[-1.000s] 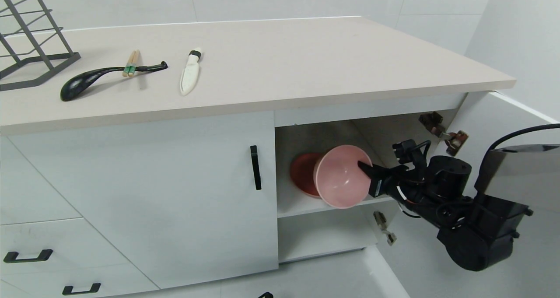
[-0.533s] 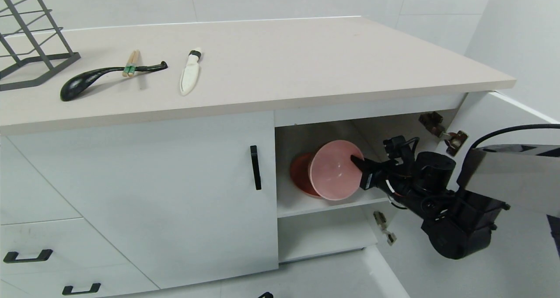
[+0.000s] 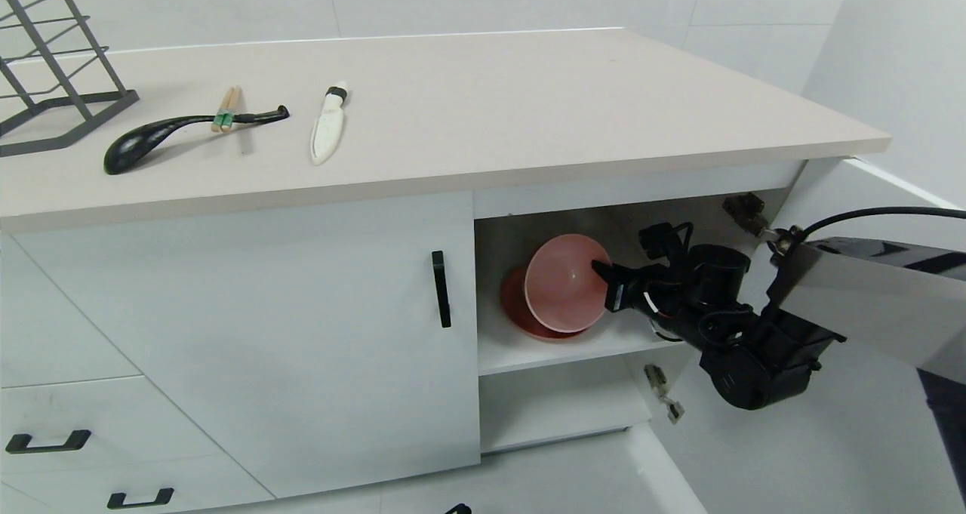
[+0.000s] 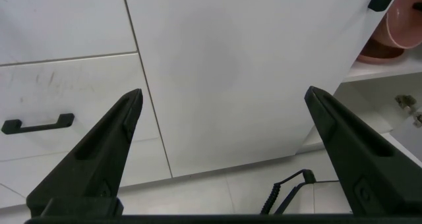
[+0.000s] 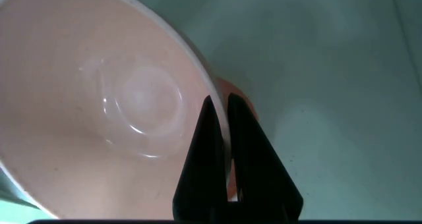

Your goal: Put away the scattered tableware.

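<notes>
My right gripper [image 3: 601, 272] is pinched shut on the rim of the round pink plastic bowl [image 3: 562, 281] — one finger inside, one outside. The bowl tips sideways over the white cupboard's upper shelf [image 3: 543, 354], just in front of a flat red dish [image 3: 516, 316]. My left gripper [image 4: 223, 92] is spread wide — holding nothing.

the right gripper [image 3: 604, 276], its fingers pinched on the rim of the pink bowl [image 3: 562, 284], has pushed deeper into the open cabinet [image 3: 679, 220] over the last second, the arm following it in. the bowl, whose lower rim hung out past the front edge of the shelf [image 3: 558, 354] a second ago, now sits wholly above the shelf and farther back. it covers more of the red dish [image 3: 515, 312] standing behind it than before.
</notes>
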Tool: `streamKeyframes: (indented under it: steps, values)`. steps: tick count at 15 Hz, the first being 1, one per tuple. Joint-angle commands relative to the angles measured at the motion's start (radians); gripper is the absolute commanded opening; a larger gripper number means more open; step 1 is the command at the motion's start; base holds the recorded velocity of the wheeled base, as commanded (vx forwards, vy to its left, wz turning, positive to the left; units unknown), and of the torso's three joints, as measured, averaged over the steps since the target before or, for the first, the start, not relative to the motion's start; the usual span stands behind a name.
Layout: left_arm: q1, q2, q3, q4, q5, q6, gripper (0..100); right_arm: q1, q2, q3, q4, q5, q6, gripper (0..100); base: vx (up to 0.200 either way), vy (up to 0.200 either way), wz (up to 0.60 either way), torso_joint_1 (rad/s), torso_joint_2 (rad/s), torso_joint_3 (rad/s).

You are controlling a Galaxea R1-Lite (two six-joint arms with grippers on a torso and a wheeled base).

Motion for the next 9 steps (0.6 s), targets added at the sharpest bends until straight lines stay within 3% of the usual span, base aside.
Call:
streamKeyframes:
  steps: [1, 5, 9]
  values:
    - [0.0, 0.001, 0.0, 0.0, 0.0, -0.001, 100, 0.005, 0.018, -0.017, 0.008, 0.0, 0.0, 0, 0.0, 0.0, 0.0, 0.0, 0.0, 0.0]
    - [0.0, 0.001, 0.0, 0.0, 0.0, -0.001, 100, 0.007, 0.044, -0.014, 0.008, -0.065, -0.002, 0, 0.0, 0.0, 0.0, 0.0, 0.0, 0.0]
    - [0.0, 0.001, 0.0, 0.0, 0.0, -0.001, 100, 0.016, 0.047, -0.009, 0.002, -0.065, -0.003, 0, 0.0, 0.0, 0.0, 0.0, 0.0, 0.0]
